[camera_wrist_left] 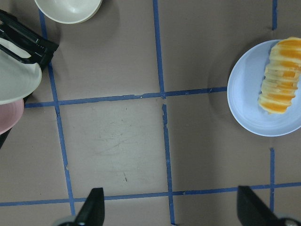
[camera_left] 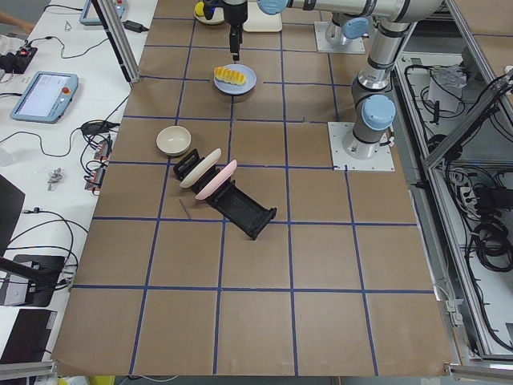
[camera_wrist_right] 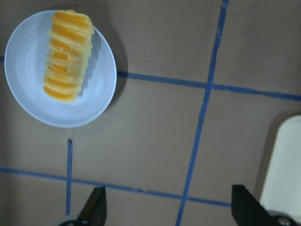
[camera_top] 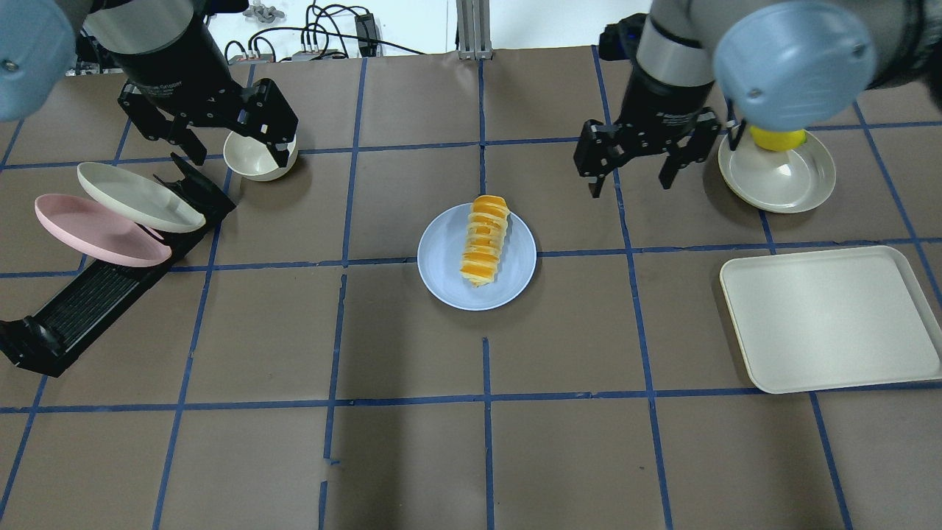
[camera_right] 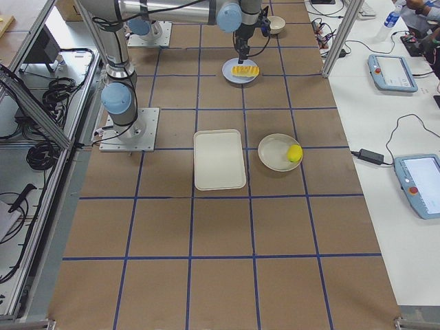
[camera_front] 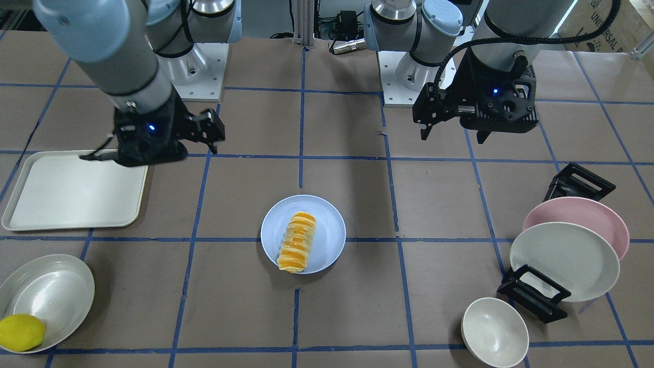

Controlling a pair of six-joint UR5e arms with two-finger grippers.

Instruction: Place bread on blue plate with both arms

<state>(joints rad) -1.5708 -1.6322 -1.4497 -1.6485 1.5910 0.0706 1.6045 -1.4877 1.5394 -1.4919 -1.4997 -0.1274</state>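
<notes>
Table: brown paper ruled into squares by blue tape, with both arm bases bolted at its near edge
Tray: cream, rectangular, lying flat to the right of centre
Rack: black, at the left, with a Pink plate and a Cream plate leaning in it
Left gripper: raised at the left, nearer than the bowl, with its fingers spread wide and nothing between them; its wrist view shows both tips apart over bare paper
Right gripper: raised near-right of the blue plate, between it and the tray, with its fingers likewise spread and holding nothing
Blue plate: at the table's centre, flat on the paper, well apart from both claws
Dish: shallow and cream, at the far right
Bread: lies on the blue plate with its long axis running near to far; the far end leans slightly right and reaches the plate's far rim
Bowl: small and cream, just beyond the rack
Lemon: in the dish at its far rim; from overhead the right arm's joint cap partly covers it, while the front-facing view shows it whole
</notes>
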